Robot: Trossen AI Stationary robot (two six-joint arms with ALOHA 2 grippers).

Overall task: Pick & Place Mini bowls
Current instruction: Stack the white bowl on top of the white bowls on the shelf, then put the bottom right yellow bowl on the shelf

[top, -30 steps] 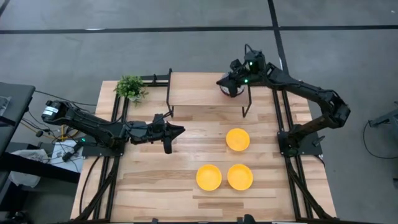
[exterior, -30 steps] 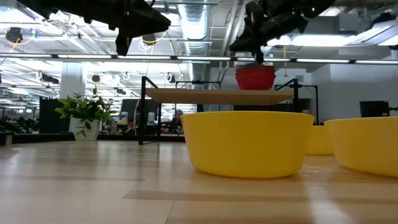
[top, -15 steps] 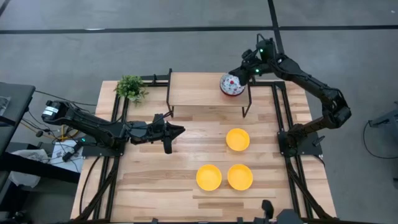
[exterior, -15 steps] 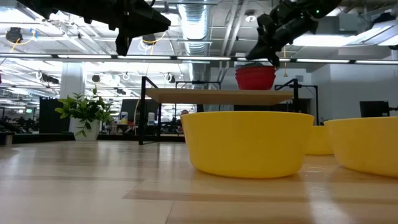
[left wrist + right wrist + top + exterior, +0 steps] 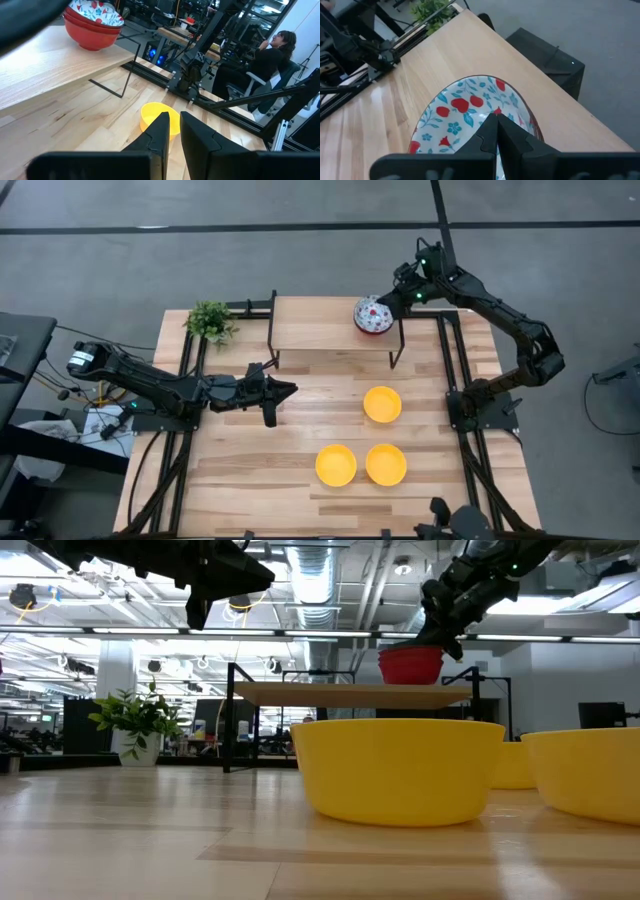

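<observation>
Wooden slats form the table (image 5: 250, 470), and a raised wooden shelf (image 5: 320, 323) on thin black legs stands at its far side. A stack of floral bowls (image 5: 373, 316), white inside with red and blue flowers and red outside, sits on the shelf's right end; the left wrist view shows at least two nested there, though the exact count cannot be told. Three yellow bowls (image 5: 383, 404) rest upright on the table in front of the shelf, one nearer the shelf and two side by side nearer the front edge, all apart from each other. A small potted plant (image 5: 209, 321) stands at the far left corner, beside the shelf legs. The right gripper (image 5: 397, 297) is just above the stack's right rim, its fingers pressed together with nothing between them; the right wrist view looks at a slant past them into the patterned bowl. The left gripper (image 5: 283, 390) hangs above the table's left-centre, well apart from every bowl, fingers nearly together and empty. Only the low view shows one yellow bowl filling the foreground and partly hiding the shelf legs. Only the left wrist view shows a seated person (image 5: 267, 60) beyond the table.
</observation>
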